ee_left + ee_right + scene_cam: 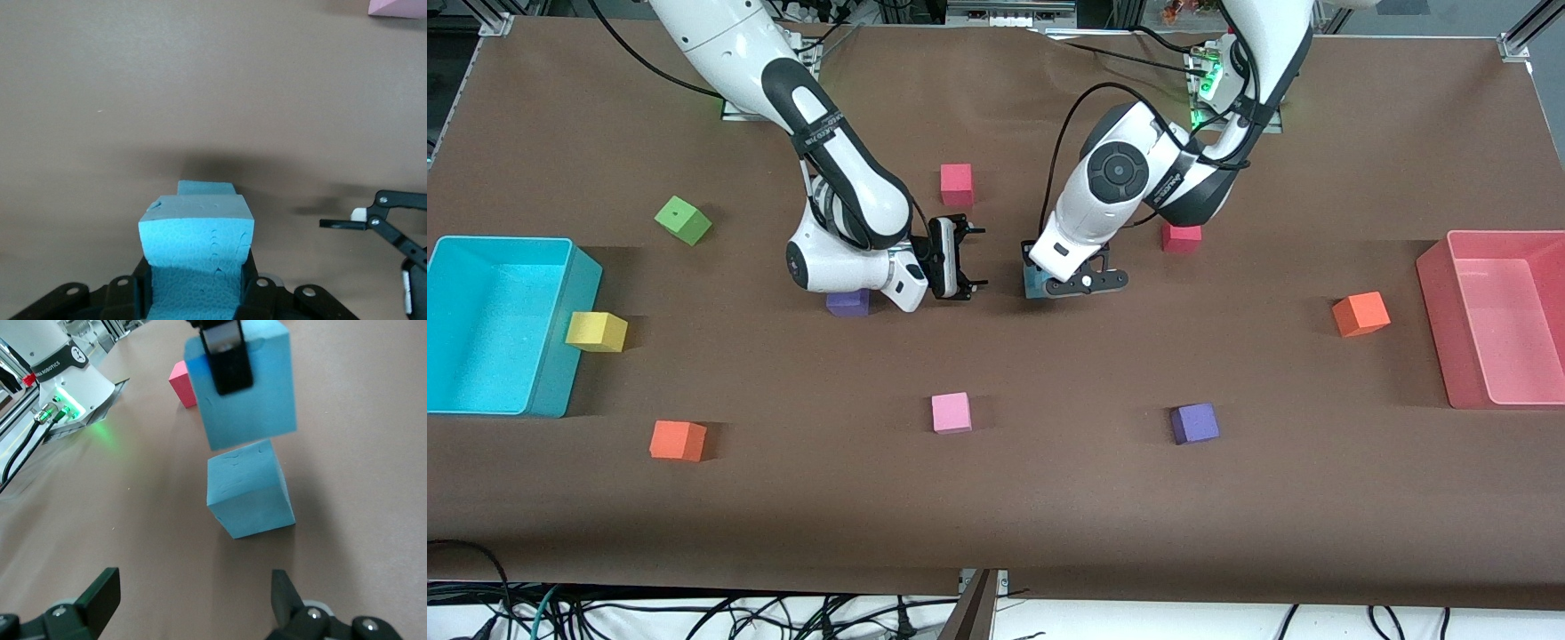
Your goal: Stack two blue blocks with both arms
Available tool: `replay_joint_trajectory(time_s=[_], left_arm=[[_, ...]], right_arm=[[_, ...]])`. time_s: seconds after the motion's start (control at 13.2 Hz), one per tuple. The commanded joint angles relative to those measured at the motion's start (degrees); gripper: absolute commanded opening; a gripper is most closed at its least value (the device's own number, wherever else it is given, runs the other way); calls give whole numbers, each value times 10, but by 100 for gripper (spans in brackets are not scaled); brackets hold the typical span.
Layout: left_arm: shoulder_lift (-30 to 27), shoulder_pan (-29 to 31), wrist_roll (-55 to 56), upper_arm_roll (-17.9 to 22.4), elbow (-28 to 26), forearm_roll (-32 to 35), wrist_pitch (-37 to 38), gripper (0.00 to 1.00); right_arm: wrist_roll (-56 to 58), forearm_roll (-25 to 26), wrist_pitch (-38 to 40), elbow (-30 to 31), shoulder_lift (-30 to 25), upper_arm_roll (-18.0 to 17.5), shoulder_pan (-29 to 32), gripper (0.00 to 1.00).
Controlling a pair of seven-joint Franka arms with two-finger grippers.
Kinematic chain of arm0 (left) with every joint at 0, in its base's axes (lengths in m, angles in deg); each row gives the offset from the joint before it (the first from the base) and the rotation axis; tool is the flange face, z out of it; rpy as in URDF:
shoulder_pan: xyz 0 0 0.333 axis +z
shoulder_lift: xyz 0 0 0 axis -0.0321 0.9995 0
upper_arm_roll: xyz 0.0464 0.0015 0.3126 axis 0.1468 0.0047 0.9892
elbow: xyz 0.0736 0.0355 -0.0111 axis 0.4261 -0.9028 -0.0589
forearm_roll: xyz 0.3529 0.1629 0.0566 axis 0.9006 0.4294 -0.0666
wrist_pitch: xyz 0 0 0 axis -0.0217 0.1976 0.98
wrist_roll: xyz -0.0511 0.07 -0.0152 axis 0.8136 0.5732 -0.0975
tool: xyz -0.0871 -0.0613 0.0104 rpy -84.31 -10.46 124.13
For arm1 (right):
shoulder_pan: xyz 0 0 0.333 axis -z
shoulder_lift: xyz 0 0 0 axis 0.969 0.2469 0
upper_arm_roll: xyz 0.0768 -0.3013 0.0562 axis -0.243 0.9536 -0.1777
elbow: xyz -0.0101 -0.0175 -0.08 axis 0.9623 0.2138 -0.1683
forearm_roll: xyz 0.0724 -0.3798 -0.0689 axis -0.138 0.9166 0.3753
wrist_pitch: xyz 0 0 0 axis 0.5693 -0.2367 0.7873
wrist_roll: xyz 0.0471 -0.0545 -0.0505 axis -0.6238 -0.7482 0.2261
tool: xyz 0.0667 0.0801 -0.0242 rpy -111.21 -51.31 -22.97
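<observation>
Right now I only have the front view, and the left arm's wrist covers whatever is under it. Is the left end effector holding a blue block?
Observer: Yes. The left end effector is shut on the upper blue block; the right wrist view shows it plainly.
Operator: Where is the second one?
Observer: The lower blue block sits on the table directly under it, turned slightly relative to it. They do not touch.
Operator: And the right end effector?
Observer: The right end effector is open and empty, facing both blocks from beside them.
</observation>
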Motion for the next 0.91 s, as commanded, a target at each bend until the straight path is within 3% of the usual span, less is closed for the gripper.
replay_joint_trajectory(time_s=[0.0,0.83], left_arm=[[18,-14,10,10,17,2,-10,0],[15,-33,19,12,0,36,-10,0]], right_arm=[[45,-39,-8,5,13,-5,0,100],[48,-45,-12,-4,23,-8,-3,100]])
